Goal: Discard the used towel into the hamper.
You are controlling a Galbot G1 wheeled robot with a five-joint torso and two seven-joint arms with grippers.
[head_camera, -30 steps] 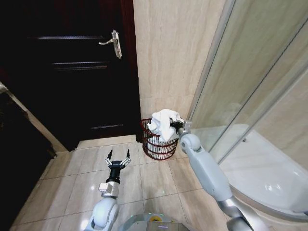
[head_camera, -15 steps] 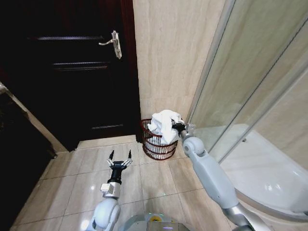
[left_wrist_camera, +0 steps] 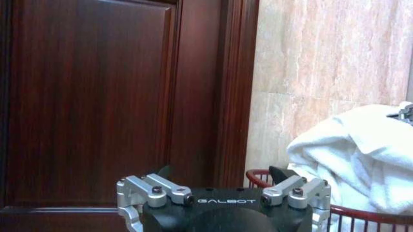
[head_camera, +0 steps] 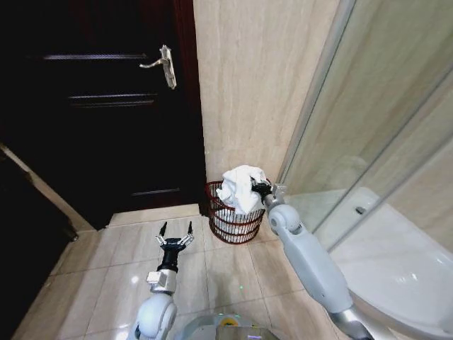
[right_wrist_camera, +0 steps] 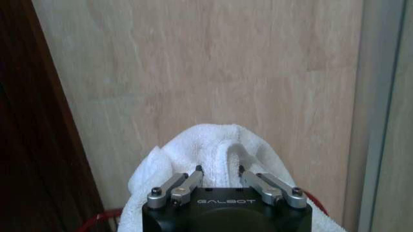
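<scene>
Since a second ago your camera has tipped and the door handle sits lower left; the towel (head_camera: 241, 187) remains bunched over the hamper (head_camera: 232, 219). Nearest you, the left gripper (head_camera: 175, 238) hangs idle above the floor tiles, fingers spread and empty, out of the way. Farther off, your right gripper (head_camera: 259, 188) holds the towel pinched between near-closed fingers, directly above the hamper's mouth, so a release should drop it in. Behind stand the wall (head_camera: 248, 78) and door (head_camera: 99, 106).

Dark wooden door (head_camera: 106, 106), beige marble wall (head_camera: 248, 85), tiled floor (head_camera: 106, 276).
</scene>
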